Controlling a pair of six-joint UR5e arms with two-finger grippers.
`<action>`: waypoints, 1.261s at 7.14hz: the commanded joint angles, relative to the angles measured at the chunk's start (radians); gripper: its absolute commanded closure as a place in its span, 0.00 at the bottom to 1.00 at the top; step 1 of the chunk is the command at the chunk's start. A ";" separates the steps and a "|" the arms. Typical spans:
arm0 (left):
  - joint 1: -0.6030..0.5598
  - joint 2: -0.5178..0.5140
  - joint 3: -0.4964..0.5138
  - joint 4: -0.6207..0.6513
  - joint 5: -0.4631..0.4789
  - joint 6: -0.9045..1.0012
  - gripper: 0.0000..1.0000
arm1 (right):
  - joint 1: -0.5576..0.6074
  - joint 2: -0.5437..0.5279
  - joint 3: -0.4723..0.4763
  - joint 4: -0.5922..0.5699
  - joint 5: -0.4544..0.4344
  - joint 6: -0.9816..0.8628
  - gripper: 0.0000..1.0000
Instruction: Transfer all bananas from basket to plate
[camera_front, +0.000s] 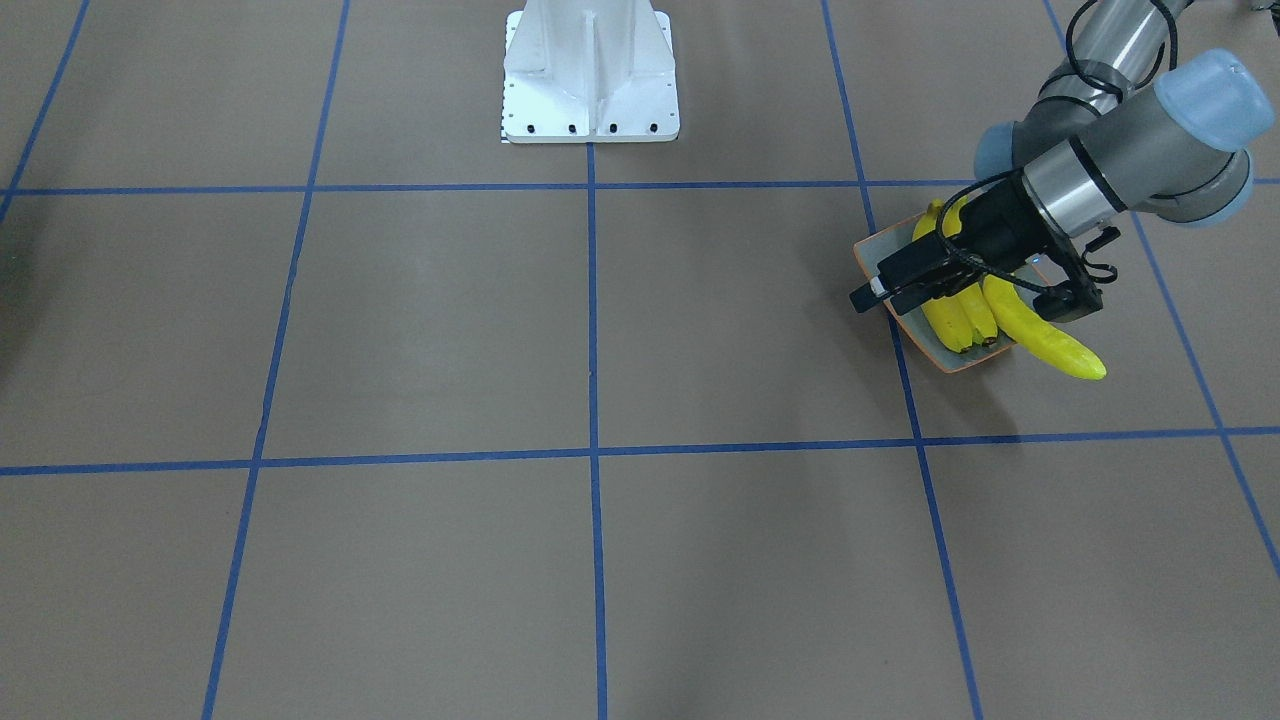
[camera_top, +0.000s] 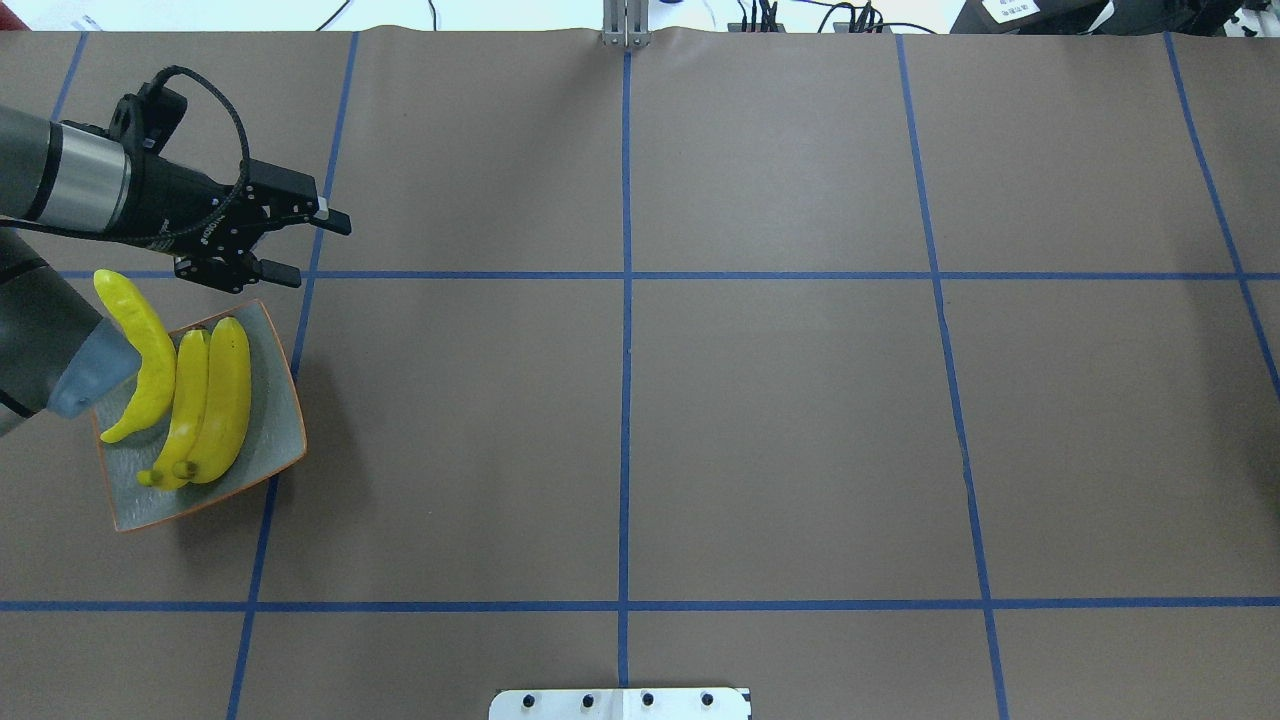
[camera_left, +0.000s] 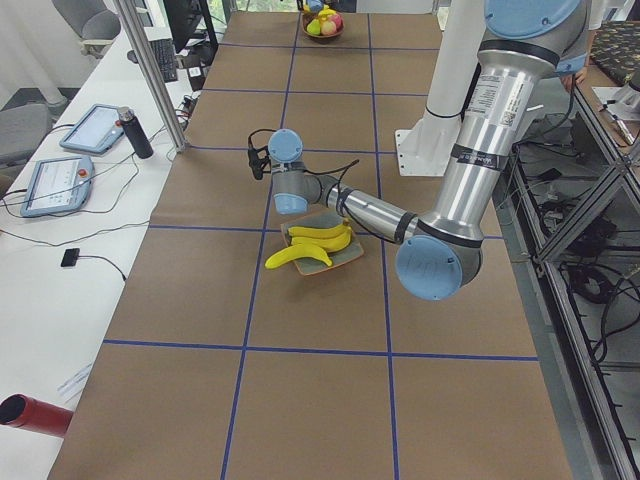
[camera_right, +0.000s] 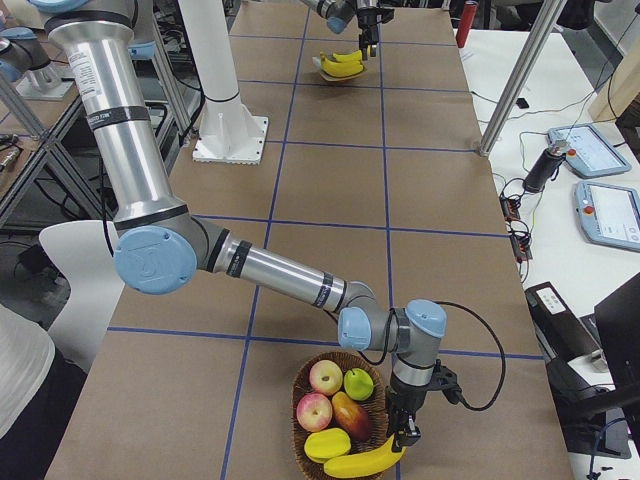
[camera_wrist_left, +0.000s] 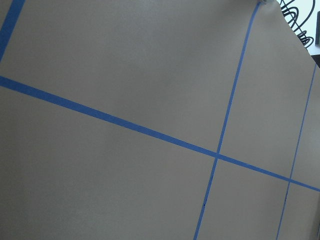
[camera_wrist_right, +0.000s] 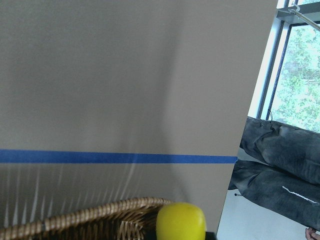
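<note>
So three bananas (camera_top: 225, 395) were already lying on the plate (camera_top: 272, 425), which sat way over at the 9 o'clock side of the table (camera_top: 700, 400) in the overhead view. Two were snug side by side. The third hung off the plate's 11 o'clock corner, a good chunk of it over bare table. The left gripper (camera_top: 318, 247) hovered just past the plate's 12 o'clock edge, fingers (camera_top: 335, 219) spread apart, nothing in them.

A fourth banana (camera_right: 360, 462) lay across the 6 o'clock rim of the basket (camera_right: 297, 405) in the right-side view, next to some apples (camera_right: 326, 377). The right gripper (camera_right: 405, 432) was right down at that banana's 3 o'clock end. From that angle I couldn't tell whether it was apart or clamped on it. The right wrist cam only showed a yellow tip over the wicker.

Handling-wise, these looked glossy, like plastic, so my guess was light, stiff and slippery. No bruising worry, but a curved shiny skin would want to roll or squirt out of a two-finger pinch. I'd have grabbed across the fat middle, square to the curve, not out by the tapered stem, since a hold at one end would probably let it swing. The overhanging one looked tippy too, so a careless drop beside it could've knocked it off.
</note>
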 joint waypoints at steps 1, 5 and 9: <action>0.001 0.001 0.005 -0.001 0.000 0.000 0.00 | 0.060 -0.017 0.082 -0.063 0.006 -0.033 1.00; 0.001 0.004 0.010 -0.002 0.000 0.001 0.00 | 0.137 0.015 0.263 -0.247 0.114 -0.067 1.00; 0.001 0.002 0.008 -0.005 0.006 0.000 0.00 | 0.125 0.228 0.288 -0.390 0.483 0.184 1.00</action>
